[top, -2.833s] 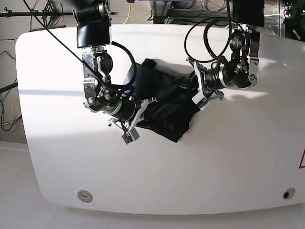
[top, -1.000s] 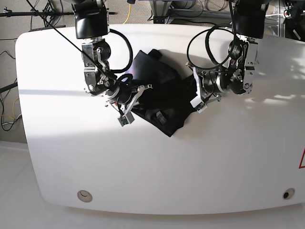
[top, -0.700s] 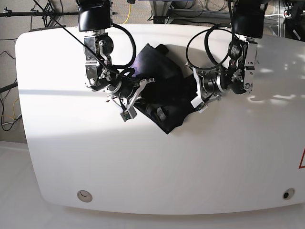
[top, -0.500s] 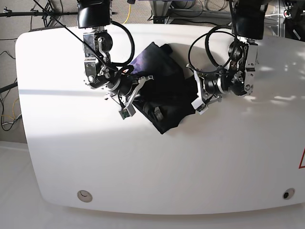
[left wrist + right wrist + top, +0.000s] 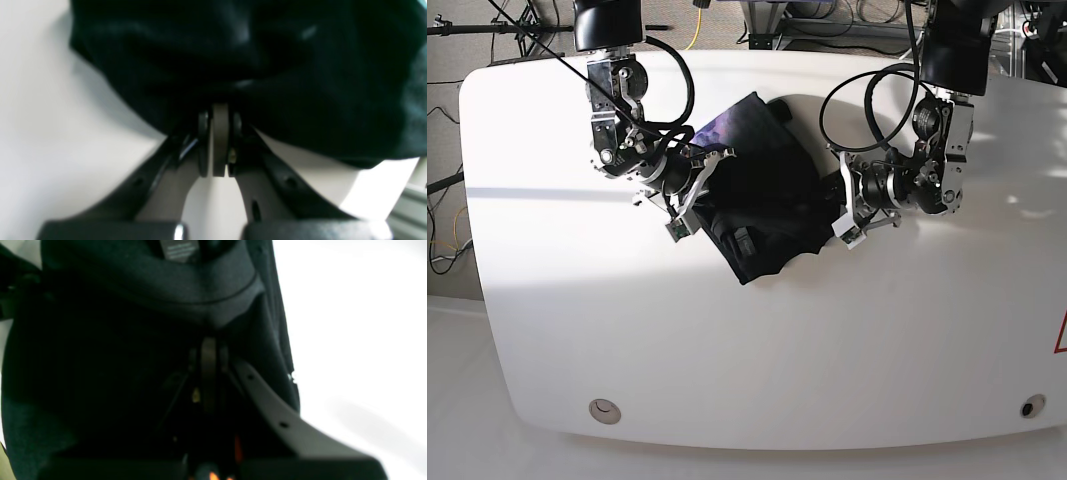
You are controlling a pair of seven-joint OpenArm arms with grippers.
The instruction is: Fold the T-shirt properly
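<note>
On the white table (image 5: 757, 350), the right gripper (image 5: 699, 185) is clamped shut on the black T-shirt (image 5: 762, 205) near its collar (label visible); the left gripper (image 5: 842, 200) pinches its opposite edge, apparently to spread the bunched cloth flat.

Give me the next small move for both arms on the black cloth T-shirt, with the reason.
Probably lift and draw apart: the left gripper and right gripper are each shut on the black cloth T-shirt, which lies bunched on the white table.
</note>
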